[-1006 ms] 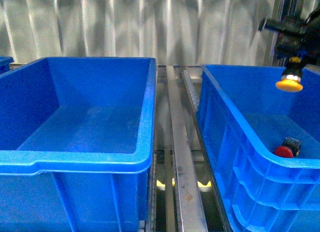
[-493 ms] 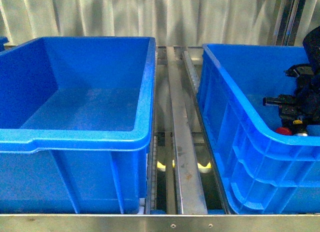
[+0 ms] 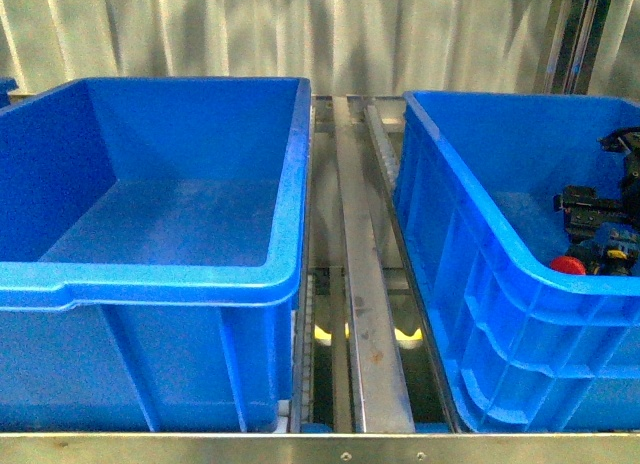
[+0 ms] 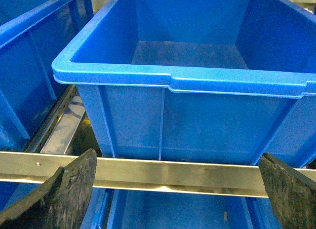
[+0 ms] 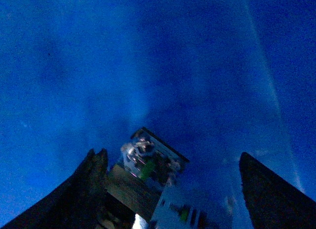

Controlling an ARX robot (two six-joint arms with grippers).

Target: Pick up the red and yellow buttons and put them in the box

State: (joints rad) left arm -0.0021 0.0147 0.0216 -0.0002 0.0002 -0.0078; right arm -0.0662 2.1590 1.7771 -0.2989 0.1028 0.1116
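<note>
Two blue bins sat side by side on the rack, and my right tool (image 3: 610, 234) had dropped deep inside the right-hand box (image 3: 470, 209), down by its near left corner. A second before, that tool hung high above the box's far right rim with the yellow button pinched below it; now its fingers (image 5: 91, 182) stood spread wide in the right wrist view, with blue floor showing between them. A dark switch body (image 5: 150, 162) lay on the floor just beside one finger, so I judged the yellow button released, though its cap was not visible in any view. The red button (image 3: 568, 265) rested on the box floor against the near wall, touching or just beside the tool. The left bin (image 3: 190, 274) held nothing I could see. My left tool (image 4: 177, 189) waited with its fingers parted, outside that bin's near wall. I judged both buttons delivered, with only withdrawal of the right arm remaining.
</note>
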